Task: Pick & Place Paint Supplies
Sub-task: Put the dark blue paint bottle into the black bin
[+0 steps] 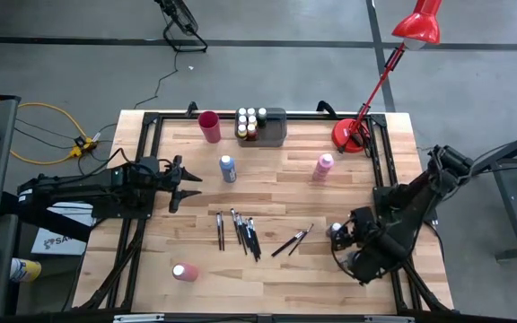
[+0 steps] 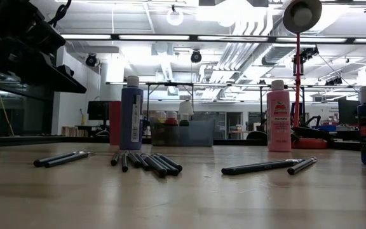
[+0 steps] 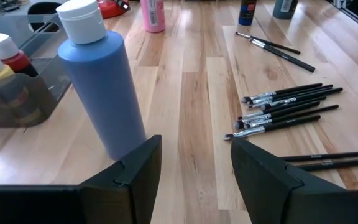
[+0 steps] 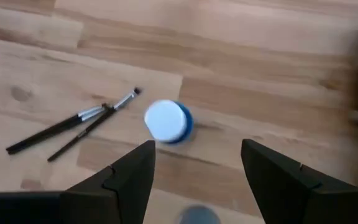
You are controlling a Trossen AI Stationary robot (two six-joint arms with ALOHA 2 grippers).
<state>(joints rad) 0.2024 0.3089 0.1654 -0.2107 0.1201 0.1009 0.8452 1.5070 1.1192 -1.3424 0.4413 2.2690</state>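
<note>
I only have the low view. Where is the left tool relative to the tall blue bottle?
Observer: The left tool is open and faces the tall blue bottle, just short of it, not touching.
Operator: And the right tool?
Observer: The right tool is open above a second blue bottle, beside two brushes.
Operator: Anything outside my view?
Observer: A lone pink bottle sits beyond the brush row, on the left arm's side.

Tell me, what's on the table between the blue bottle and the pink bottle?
Nothing. In the high view, only bare wood lies between the blue bottle and the pink bottle. The paintbrushes lie nearer the table's front edge.
</note>
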